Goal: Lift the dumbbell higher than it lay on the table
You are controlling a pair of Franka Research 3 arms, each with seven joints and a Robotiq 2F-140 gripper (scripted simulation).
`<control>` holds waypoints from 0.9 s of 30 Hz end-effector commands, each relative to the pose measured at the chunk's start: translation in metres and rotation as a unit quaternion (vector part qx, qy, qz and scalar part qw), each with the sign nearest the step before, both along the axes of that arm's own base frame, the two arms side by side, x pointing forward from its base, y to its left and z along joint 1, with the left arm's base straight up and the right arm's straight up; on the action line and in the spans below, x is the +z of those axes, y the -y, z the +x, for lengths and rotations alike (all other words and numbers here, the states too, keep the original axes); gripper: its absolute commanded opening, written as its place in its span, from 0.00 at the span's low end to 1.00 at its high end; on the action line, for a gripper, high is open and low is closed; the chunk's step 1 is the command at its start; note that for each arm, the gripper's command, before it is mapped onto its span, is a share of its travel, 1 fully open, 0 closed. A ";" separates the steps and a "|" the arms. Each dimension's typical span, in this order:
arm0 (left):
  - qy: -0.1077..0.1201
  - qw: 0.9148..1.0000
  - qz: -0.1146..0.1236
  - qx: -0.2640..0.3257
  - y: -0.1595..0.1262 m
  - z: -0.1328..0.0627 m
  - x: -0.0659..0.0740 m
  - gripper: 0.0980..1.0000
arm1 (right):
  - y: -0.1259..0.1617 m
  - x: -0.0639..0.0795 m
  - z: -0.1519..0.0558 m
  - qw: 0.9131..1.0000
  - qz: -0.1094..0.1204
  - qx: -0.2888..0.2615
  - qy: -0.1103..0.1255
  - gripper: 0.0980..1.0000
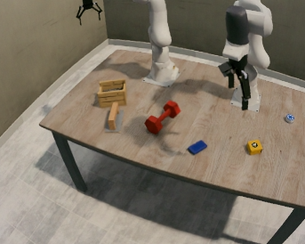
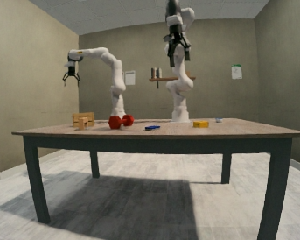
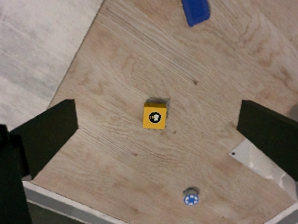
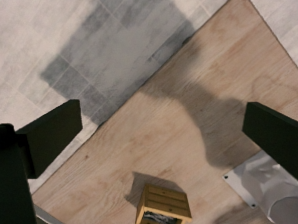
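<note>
A red dumbbell point(image 1: 154, 125) point(image 2: 115, 122) lies on the wooden table point(image 1: 137, 147) point(image 2: 174, 131), its handle running between two hexagonal heads. It shows in neither wrist view. My left gripper point(image 1: 237, 97) point(image 2: 179, 63) point(image 3: 158, 114) is open and empty, high above the table to the right of the dumbbell in the top and exterior views, fingers pointing down. My right gripper point(image 1: 90, 20) point(image 2: 72, 84) point(image 4: 162, 115) is open and empty, high up and far to the left of the dumbbell. Neither gripper touches it.
Left of the dumbbell are a wooden crate point(image 1: 112, 99) point(image 2: 89, 116) point(image 4: 165, 201) and a wooden block piece point(image 1: 113, 117) on a grey base. To its right lie a blue object point(image 1: 197, 147) point(image 3: 196, 11), a yellow cube point(image 1: 254, 147) point(image 3: 154, 119) and a small blue-white round object point(image 1: 290, 118) point(image 3: 191, 199).
</note>
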State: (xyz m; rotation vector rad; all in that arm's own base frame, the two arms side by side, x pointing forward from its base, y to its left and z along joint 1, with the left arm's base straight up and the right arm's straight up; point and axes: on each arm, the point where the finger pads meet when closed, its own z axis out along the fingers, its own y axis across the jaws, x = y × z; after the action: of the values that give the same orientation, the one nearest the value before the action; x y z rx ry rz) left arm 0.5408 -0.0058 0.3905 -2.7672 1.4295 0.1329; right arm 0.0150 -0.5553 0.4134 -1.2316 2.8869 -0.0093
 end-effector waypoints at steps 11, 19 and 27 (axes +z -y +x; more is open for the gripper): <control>0.037 0.990 -0.016 0.139 0.076 0.026 -0.031 1.00 | -0.001 0.000 -0.002 1.000 0.002 0.001 -0.003 1.00; 0.039 0.985 -0.012 0.170 0.127 0.024 -0.063 1.00 | -0.001 0.000 -0.002 1.000 0.002 0.001 -0.003 1.00; 0.042 0.979 -0.009 0.197 0.172 0.017 -0.092 1.00 | -0.001 0.000 -0.002 1.000 0.002 0.001 -0.003 1.00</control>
State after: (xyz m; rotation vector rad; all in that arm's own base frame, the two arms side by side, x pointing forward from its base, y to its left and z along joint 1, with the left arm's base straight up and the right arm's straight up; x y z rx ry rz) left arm 0.5524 -0.1598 0.3077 -2.9347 1.0873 0.0630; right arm 0.0150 -0.5553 0.4134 -1.2316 2.8869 -0.0093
